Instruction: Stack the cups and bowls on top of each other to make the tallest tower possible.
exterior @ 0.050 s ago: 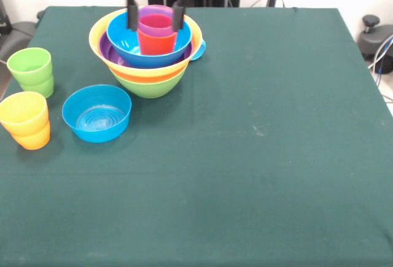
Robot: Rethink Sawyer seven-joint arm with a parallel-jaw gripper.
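Observation:
The tower stands at the table's far left of centre. Its base is a lime green bowl (pixel 149 85), and nested in it are a yellow bowl (pixel 98 34), a purple bowl (pixel 105 50) and a big blue bowl (pixel 126 45). An orange cup (pixel 157 42) sits in the blue bowl, with a purple cup (pixel 156 16) stacked in it. My gripper (pixel 155 16) hangs over the tower, open, one dark finger (pixel 131 14) on each side of these two cups. A smaller blue bowl (pixel 97 113) rests alone on the cloth. At the left edge are a green cup (pixel 31 69) and a yellow cup (pixel 23 112).
A light blue rim (pixel 199 50) pokes out at the tower's right side. The green tablecloth (pixel 258 156) covers the whole table. Beyond the far corners sit dark equipment and cables (pixel 376 37).

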